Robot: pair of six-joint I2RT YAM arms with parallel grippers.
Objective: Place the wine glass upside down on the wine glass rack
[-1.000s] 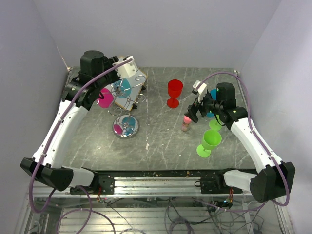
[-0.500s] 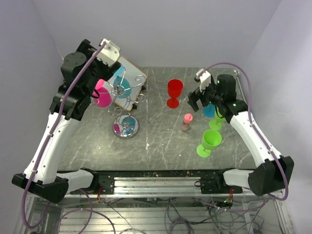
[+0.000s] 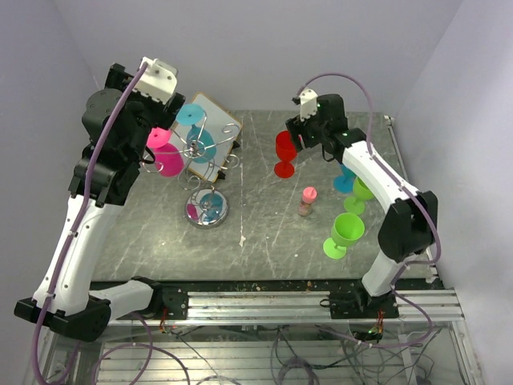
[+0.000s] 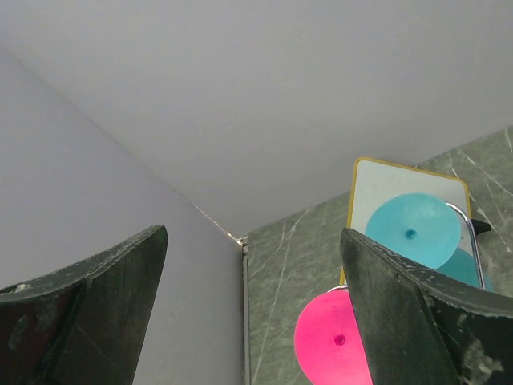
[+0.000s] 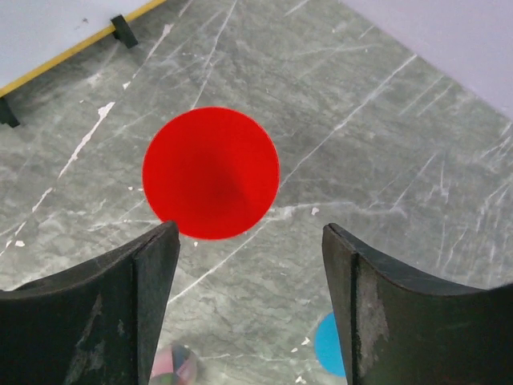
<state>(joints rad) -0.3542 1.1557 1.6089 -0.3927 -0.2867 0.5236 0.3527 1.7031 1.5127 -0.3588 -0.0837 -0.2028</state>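
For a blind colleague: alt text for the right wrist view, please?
A red wine glass, seen from straight above, stands on the grey marbled table just beyond the open right claw. The yellow edge of a white board crosses the top left corner.

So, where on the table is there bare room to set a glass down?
Bare table lies between the rack's disc base and the pink bottle, and left of that base toward the near edge. Crowded on the right: two green glasses and a blue glass stand close.
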